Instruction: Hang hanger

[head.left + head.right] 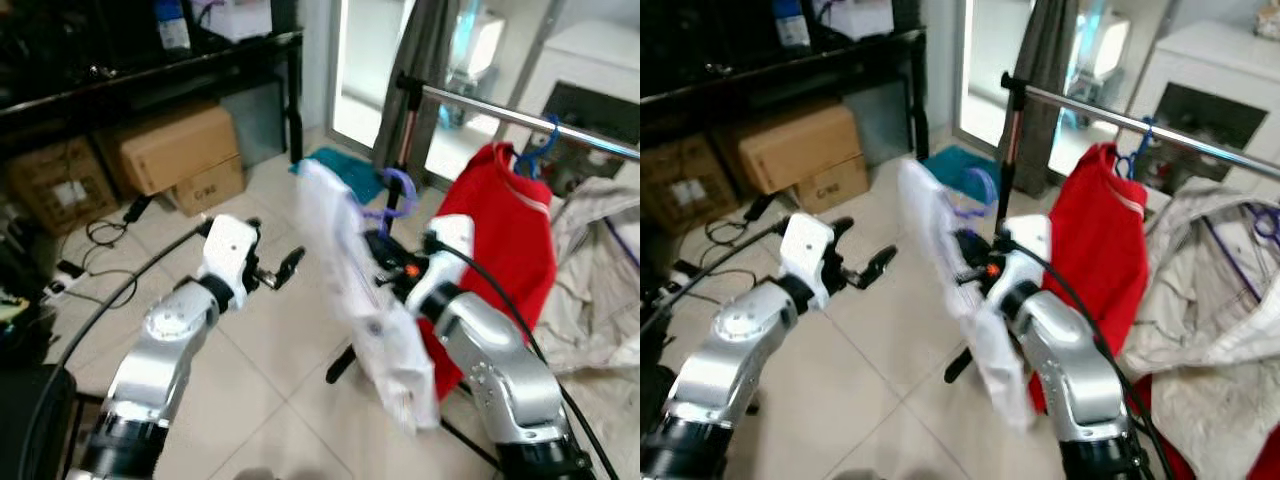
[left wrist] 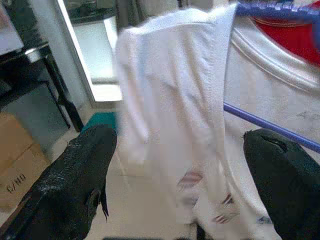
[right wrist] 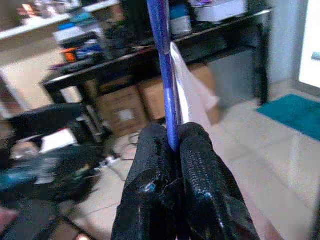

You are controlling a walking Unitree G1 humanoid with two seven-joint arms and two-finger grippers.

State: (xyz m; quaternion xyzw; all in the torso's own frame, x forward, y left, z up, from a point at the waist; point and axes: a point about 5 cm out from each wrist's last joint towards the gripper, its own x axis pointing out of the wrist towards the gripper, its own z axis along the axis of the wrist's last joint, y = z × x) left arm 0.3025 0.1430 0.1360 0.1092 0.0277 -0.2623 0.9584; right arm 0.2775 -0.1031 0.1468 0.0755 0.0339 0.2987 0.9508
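Now the right gripper (image 3: 175,145) is pinching the purple hanger (image 3: 165,80) carrying a white shirt (image 1: 360,290), beside the clothes rail (image 1: 520,118); left gripper (image 1: 280,270) is hovering nearby, fingers spread.

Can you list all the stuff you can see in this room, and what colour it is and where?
white garment: one, white, draped on the hanger, between the two arms
hanger: one, purple, clamped in the right gripper
clothes rail: one, silver, on a black stand, ahead on the right
red garment: one, red, hanging on the clothes rail from a blue hanger
cardboard boxes: at least three, brown, under the black shelf on the left
mat: one, teal, on the floor by the doorway
cables: several, black, on the floor, left
left gripper: fingers open, facing the white garment
right gripper: shut on the hanger
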